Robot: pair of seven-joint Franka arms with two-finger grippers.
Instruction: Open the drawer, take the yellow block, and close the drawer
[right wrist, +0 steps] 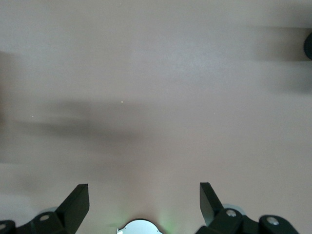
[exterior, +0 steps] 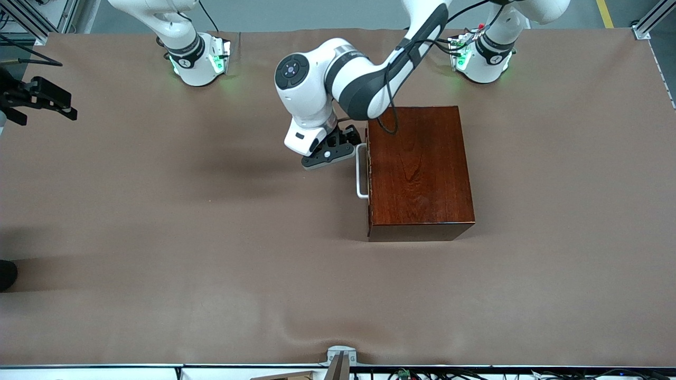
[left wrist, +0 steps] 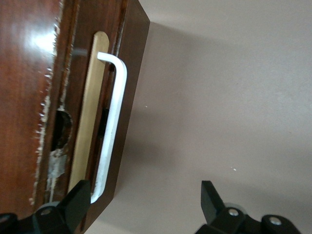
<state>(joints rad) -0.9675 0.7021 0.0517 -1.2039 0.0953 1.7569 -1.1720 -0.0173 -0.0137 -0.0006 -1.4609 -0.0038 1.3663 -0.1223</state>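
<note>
a: start at the right arm's end of the table. the right gripper (exterior: pixel 39 100) hangs over bare brown cloth (exterior: pixel 158 237) there, fingers spread wide, holding nothing. it waits.

b: and further along?

a: the left gripper (exterior: pixel 332 149) sits low, just in front of the drawer (left wrist: pixel 105 112), by the end of the white loop handle (exterior: pixel 362 171) that's farther from the front camera. the left wrist view shows its fingers (left wrist: pixel 78 202) wide apart, one tip close beside the handle's end, nothing between them.

b: so the drawer's shut?

a: it looks shut, its front flush with the dark wooden box (exterior: pixel 420 174). the yellow block isn't visible anywhere; i'd guess it's inside.

b: how to do the pull well?

a: slide along so the handle bar lies between the fingertips, nearer its middle, close firmly, then draw straight out from the box so the drawer doesn't skew or drag the box along.
</note>
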